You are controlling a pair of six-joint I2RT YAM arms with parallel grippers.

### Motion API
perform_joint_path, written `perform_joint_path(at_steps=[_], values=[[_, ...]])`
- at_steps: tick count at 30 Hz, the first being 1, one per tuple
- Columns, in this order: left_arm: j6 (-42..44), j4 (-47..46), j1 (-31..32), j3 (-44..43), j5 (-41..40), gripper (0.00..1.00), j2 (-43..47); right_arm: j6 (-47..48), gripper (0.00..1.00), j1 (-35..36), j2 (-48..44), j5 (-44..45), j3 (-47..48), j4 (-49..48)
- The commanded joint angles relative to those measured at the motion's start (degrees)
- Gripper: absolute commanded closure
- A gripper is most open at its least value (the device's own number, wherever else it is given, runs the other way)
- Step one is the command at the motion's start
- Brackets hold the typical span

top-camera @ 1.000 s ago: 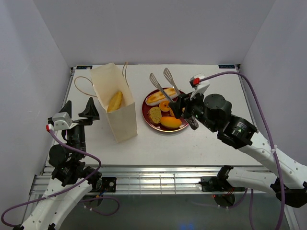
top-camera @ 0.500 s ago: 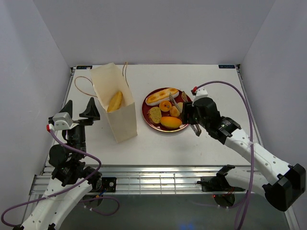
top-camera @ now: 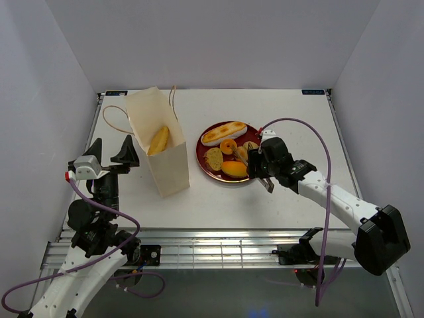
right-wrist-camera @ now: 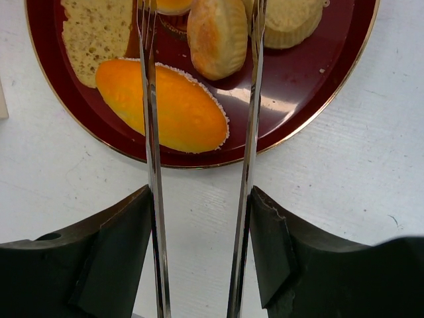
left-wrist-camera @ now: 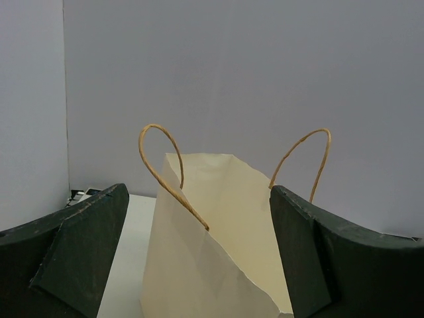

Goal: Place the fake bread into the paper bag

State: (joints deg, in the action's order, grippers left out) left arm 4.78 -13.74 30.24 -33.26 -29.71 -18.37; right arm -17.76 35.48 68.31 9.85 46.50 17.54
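Observation:
The paper bag point(top-camera: 164, 162) stands upright left of centre with one yellow bread point(top-camera: 158, 140) in its open top; it also fills the left wrist view point(left-wrist-camera: 218, 245). A dark-red plate point(top-camera: 201, 156) holds the baguette point(top-camera: 223, 132), a slice point(right-wrist-camera: 96, 33), a donut point(top-camera: 228, 146) and an orange oval roll point(right-wrist-camera: 165, 106). My right gripper point(right-wrist-camera: 199, 218) is shut on metal tongs point(right-wrist-camera: 151, 132). The tong arms are apart, low over the plate, straddling a brown roll point(right-wrist-camera: 217, 33). My left gripper point(left-wrist-camera: 199, 255) is open and empty, facing the bag from the left.
The bag's cord handles point(left-wrist-camera: 162, 162) stick up at its rim. Another pale bread point(right-wrist-camera: 291, 23) lies at the plate's far right. White walls close the table on three sides. Metal rails run along the near edge point(top-camera: 212, 248).
My right arm has come down and nearer, bringing the tongs from raised above the plate's far side to low over the breads. The left arm and bag have not moved.

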Motion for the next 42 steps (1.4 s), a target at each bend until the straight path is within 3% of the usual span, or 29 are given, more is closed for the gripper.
perform_joint_path(at_steps=[1,8,18,33,42], values=[[-0.47,0.47,0.43,-0.76,1.33,0.02,-0.09,0.62,0.38,-0.33,0.68,0.0,0.08,-3.57],[-0.56,0.64,0.43,-0.76,1.5,0.02,-0.09,0.88,0.42,-0.59,1.65,-0.18,0.08,-3.57],[-0.64,0.73,0.43,-0.76,1.76,0.02,0.0,1.06,0.59,-0.59,1.12,-1.06,0.96,-3.21],[-0.38,0.64,0.7,-0.67,1.5,0.02,0.62,2.91,0.61,-0.59,-4.14,-0.35,10.36,3.46],[-0.29,0.64,0.7,-0.76,1.41,0.02,0.27,3.78,0.61,-0.59,-7.93,-6.59,16.77,3.99]])
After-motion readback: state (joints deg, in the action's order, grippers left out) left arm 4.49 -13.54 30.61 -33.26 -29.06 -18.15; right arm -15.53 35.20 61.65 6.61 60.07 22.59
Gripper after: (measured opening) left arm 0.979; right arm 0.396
